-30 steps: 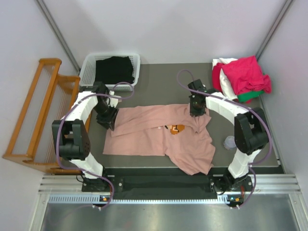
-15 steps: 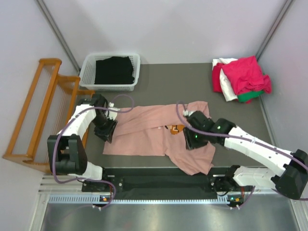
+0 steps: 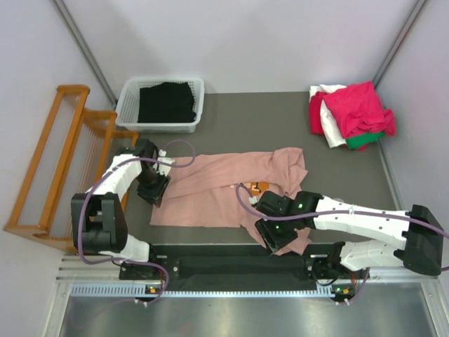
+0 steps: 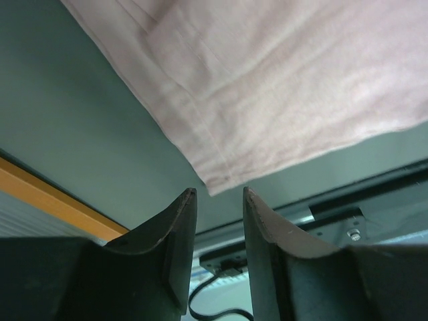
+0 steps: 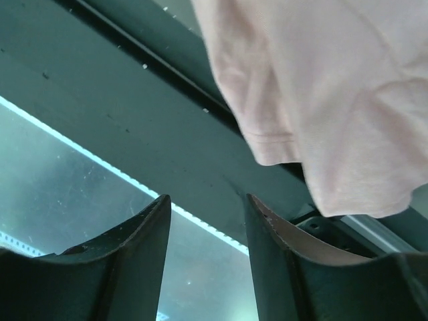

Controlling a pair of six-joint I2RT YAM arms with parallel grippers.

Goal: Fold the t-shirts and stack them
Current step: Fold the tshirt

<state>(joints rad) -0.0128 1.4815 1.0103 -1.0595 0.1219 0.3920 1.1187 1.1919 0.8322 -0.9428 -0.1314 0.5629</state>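
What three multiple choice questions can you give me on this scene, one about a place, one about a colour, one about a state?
1. Where does the white basket stand?
A) at the far left of the table
B) in the far right corner
C) at the near edge, between the arm bases

2. What colour is the cloth inside it?
A) green
B) black
C) white

3. How do the left gripper jaws stand?
A) shut on the basket
B) shut on a shirt
C) apart

Answers:
1 A, the top view shows it at the far edge on the left.
2 B, black fabric fills it.
3 C, the left wrist view shows a clear gap between them.
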